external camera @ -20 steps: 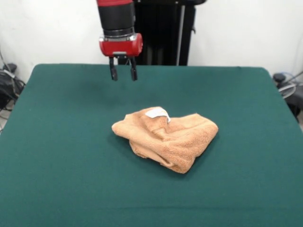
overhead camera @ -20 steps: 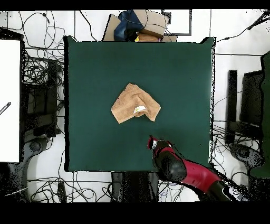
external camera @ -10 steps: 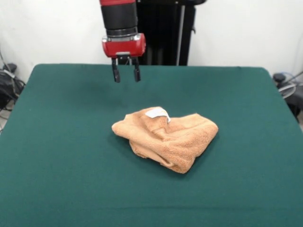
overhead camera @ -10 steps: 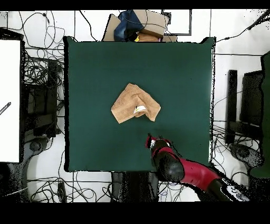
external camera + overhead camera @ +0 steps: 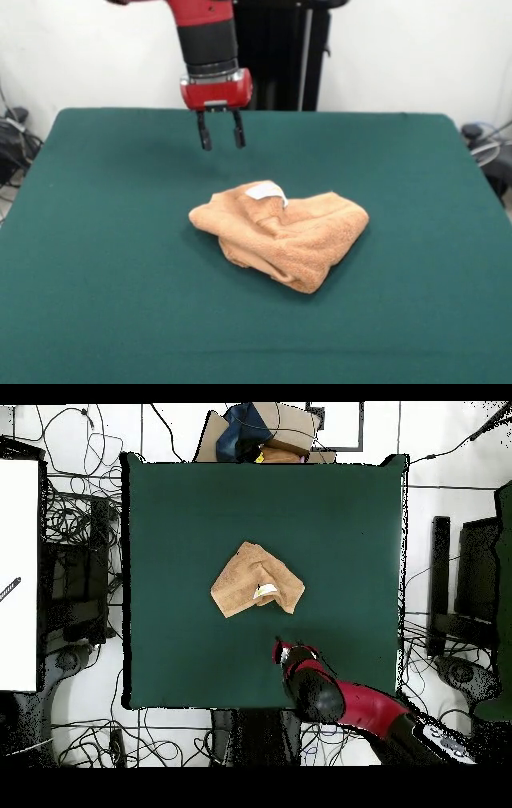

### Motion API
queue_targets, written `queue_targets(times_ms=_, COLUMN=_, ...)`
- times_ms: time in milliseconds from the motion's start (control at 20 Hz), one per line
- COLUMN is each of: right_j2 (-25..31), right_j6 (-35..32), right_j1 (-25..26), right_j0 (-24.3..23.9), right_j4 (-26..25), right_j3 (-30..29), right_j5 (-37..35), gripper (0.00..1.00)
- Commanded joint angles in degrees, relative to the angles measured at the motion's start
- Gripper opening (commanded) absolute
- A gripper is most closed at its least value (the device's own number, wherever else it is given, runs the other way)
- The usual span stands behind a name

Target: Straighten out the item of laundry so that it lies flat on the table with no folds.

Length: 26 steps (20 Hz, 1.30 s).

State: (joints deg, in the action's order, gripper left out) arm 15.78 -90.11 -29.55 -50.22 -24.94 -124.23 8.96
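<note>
In the front view, the lower part of the frame is bare green table (image 5: pixel 96 304), its cloth running unbroken across the picture's width. Just below and right of centre lies the towel (image 5: pixel 284 234), an orange-brown heap bunched into a rough wedge, with folds piled over one another and a rounded fold pointing toward the lower edge of the frame. A small white tag (image 5: pixel 266 190) sits on its upper rim, turned up and plainly showing. The towel rests wholly on the table, well apart from every edge.

Above the towel and a little left of it, in the upper middle of the frame, hangs the gripper (image 5: pixel 222 133). Its two dark fingers (image 5: pixel 205 133) point down with a clear gap between them, and nothing is held. It is above the cloth, clear of the towel. Over it rise the red wrist and black sleeve of the arm (image 5: pixel 208 40), leaning toward the upper left.

In the overhead view the towel (image 5: pixel 256 580) lies near the middle of the table (image 5: pixel 170 514), and the arm (image 5: pixel 335 699) enters from the lower right, its tip just below the towel.
</note>
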Motion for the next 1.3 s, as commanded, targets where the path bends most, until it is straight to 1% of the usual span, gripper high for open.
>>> queue_targets(times_ms=50, right_j2=5.69, right_j6=-4.29, right_j1=4.69, right_j0=1.66, right_j4=-1.41, right_j3=10.82, right_j5=-3.15, gripper=1.00)
queue_targets(times_ms=200, right_j2=6.64, right_j6=-3.22, right_j1=6.14, right_j0=0.99, right_j4=-1.78, right_j3=12.83, right_j5=-4.72, gripper=1.00)
queue_targets(times_ms=350, right_j2=6.93, right_j6=-2.94, right_j1=6.69, right_j0=0.72, right_j4=-2.73, right_j3=13.38, right_j5=-4.30, gripper=1.00)
queue_targets(times_ms=550, right_j2=5.95, right_j6=-2.65, right_j1=5.10, right_j0=1.76, right_j4=-2.64, right_j3=13.37, right_j5=-5.66, gripper=1.00)
queue_targets(times_ms=800, right_j2=5.82, right_j6=-2.30, right_j1=2.51, right_j0=1.51, right_j4=-2.08, right_j3=12.47, right_j5=-8.07, gripper=1.00)
queue_targets(times_ms=1300, right_j2=6.39, right_j6=-1.80, right_j1=2.04, right_j0=0.68, right_j4=-2.84, right_j3=13.18, right_j5=-9.12, gripper=1.00)
